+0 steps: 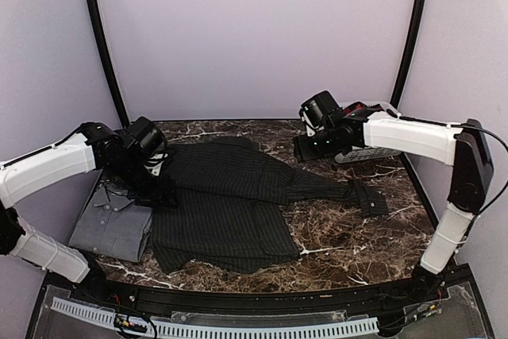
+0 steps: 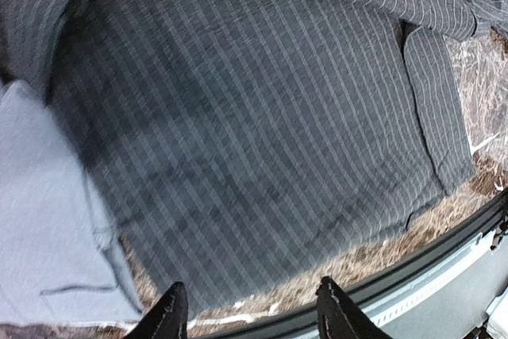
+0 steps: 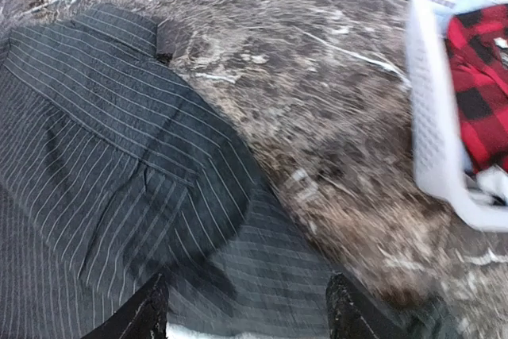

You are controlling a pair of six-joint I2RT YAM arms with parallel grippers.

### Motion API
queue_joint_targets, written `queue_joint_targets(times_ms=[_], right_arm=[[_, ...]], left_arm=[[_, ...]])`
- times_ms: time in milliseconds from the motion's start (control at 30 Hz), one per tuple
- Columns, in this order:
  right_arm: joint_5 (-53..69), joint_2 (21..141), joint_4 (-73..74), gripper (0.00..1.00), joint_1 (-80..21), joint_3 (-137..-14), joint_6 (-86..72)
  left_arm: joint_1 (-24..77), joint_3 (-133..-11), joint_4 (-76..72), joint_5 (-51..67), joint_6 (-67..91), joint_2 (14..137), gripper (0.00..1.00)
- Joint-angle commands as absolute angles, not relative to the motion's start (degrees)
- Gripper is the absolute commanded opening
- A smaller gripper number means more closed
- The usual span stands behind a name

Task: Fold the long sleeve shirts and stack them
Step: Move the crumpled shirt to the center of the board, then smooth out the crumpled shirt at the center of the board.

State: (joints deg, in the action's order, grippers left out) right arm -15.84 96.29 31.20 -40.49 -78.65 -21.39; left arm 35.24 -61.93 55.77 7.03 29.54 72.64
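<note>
Just beside the pinstriped shirt's near-left edge: the grey shirt [image 1: 111, 224] lies folded on the marble table [image 1: 341, 236]. It touches the striped cloth, and I cannot tell which overlaps which.
Pinstriped shirt [image 1: 230, 204]: spread flat mid-table, not yet folded, with one sleeve [image 1: 341, 192] trailing out to its right.
Left gripper [image 2: 251, 299]: over the shirt's left side, fingers partly open, nothing between them.
Risk there: a pinch at that seam could catch grey cloth too and drag the finished fold open.
Right gripper [image 3: 248, 307]: above the shirt's far-right shoulder, fingers spread and empty. The view is smeared, but it is well clear of the cloth.
Risk there: gripping a single layer, or the sleeve alone, would skew the fold.
Beyond the shirt's far right: a white basket [image 3: 432, 117] holds the red-and-black plaid shirt [image 3: 480, 85]; a wide swing could knock it.
</note>
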Motion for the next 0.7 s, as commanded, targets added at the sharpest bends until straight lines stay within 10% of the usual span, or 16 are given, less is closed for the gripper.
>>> queue_joint_targets(times_ms=[0, 667], right_arm=[[-10.7, 105.8, 21.5, 0.64, -40.7, -84.2, -15.7], [-13.3, 131.8, 23.9, 0.61, -40.0, -101.0, -16.8]], left_arm=[[35.0, -63.6, 44.9, 9.6, 27.8, 78.3, 0.53], [34.9, -64.4, 28.6, 17.0, 28.6, 90.6, 0.50]])
